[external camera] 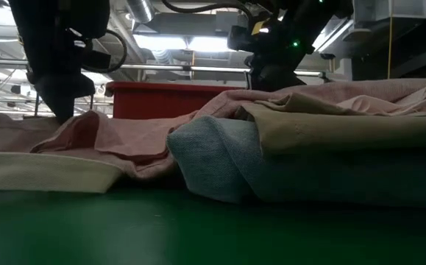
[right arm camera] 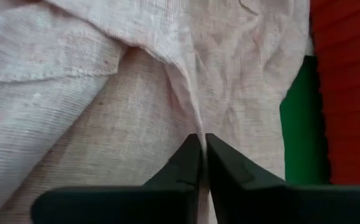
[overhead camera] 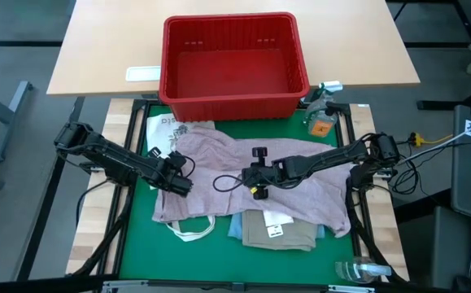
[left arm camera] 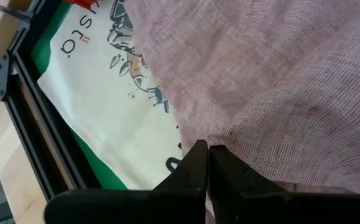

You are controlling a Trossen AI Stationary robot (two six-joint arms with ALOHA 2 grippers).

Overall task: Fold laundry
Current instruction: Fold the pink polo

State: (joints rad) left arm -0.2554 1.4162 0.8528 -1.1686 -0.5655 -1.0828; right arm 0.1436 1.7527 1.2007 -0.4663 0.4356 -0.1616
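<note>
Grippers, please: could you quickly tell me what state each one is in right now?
Left gripper: closed, pinching the pink shirt at its left edge.
Right gripper: closed, pinching a fold of the pink shirt near its middle.

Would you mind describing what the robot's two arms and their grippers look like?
Both arms are black and slim, built of jointed segments with black cables looping alongside them. The left gripper and right gripper each end in two dark, matte, wedge-shaped fingers, tapering to narrow tips. The right arm carries a small yellow marking near its gripper, and a green light glows on an arm in the low view.
</note>
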